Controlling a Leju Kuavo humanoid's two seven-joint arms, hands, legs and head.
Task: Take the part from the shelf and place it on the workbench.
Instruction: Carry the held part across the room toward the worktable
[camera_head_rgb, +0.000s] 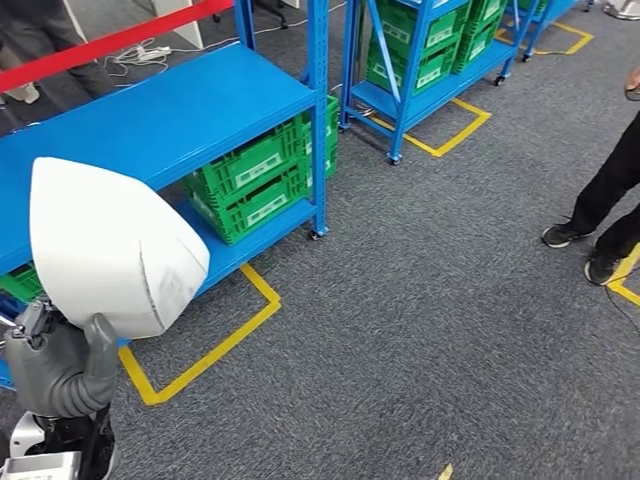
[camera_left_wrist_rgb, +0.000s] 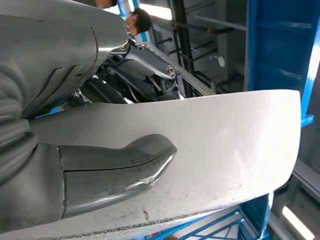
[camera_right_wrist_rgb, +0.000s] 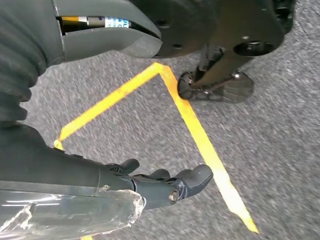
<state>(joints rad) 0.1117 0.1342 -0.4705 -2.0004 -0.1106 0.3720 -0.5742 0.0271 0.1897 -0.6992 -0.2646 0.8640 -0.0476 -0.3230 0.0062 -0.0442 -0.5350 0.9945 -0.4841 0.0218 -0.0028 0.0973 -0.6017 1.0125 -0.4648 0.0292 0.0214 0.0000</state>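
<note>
My left hand (camera_head_rgb: 64, 365) grips a large white curved shell part (camera_head_rgb: 113, 245) at the lower left of the head view, held up in front of the blue shelf (camera_head_rgb: 189, 105). In the left wrist view the grey thumb (camera_left_wrist_rgb: 120, 167) presses against the white part (camera_left_wrist_rgb: 226, 145) while darker fingers wrap behind it. My right hand (camera_right_wrist_rgb: 151, 182) hangs over the grey carpet with its fingers stretched out and nothing in them.
Green crates (camera_head_rgb: 253, 185) sit on the blue shelf's low tier. Yellow floor tape (camera_head_rgb: 211, 350) frames the shelf. A second blue rack (camera_head_rgb: 423, 50) with green crates stands farther back. A person's legs and shoes (camera_head_rgb: 596, 225) are at the right on open grey carpet.
</note>
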